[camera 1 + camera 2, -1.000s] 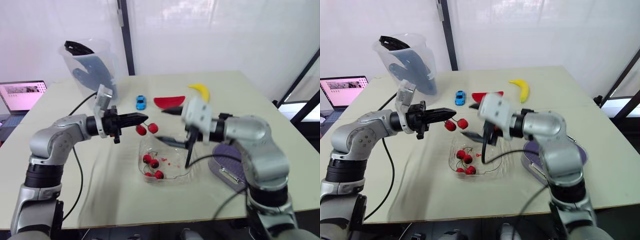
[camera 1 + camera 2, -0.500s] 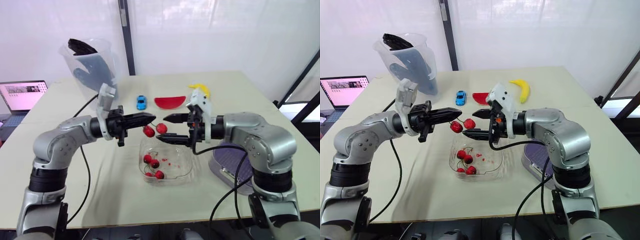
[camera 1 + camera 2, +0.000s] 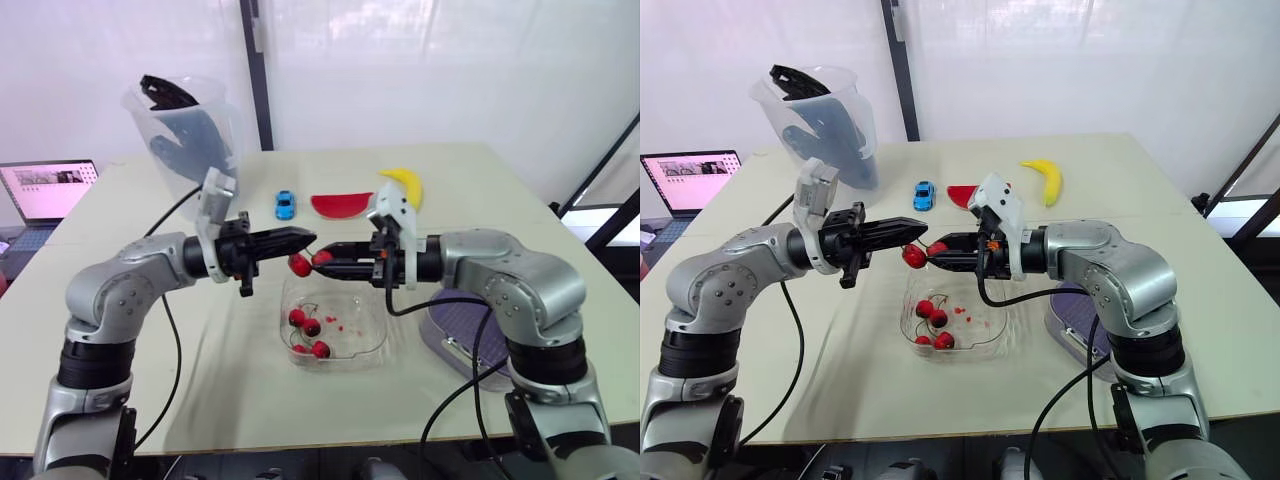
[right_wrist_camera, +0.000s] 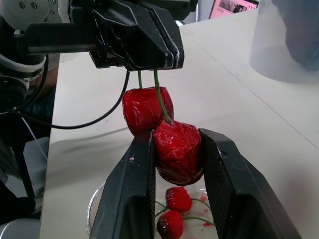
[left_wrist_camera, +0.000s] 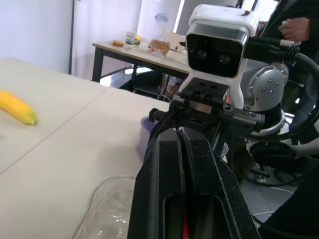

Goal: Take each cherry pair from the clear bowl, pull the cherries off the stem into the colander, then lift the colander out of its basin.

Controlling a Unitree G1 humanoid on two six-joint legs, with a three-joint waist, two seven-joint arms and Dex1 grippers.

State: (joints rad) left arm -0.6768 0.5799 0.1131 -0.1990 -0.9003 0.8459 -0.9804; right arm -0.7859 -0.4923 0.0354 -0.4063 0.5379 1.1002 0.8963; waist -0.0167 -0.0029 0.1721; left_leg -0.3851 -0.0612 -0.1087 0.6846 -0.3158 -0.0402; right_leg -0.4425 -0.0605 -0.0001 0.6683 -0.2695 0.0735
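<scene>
Two cherries [image 4: 147, 110] above bowl [image 3: 370, 338] | left pincer [image 3: 308, 238] pinches stem [image 4: 160, 97] | right pincer [image 3: 322, 263] squeezes one cherry [image 4: 177, 158] to pull it off

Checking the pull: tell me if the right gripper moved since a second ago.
Yes: the right gripper swung toward the left gripper above the bowl and shut on a cherry.

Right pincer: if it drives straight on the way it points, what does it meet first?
Likely the second cherry, hanging just past the held cherry in the right pincer; above it, the left pincer pinches the stems.
</scene>
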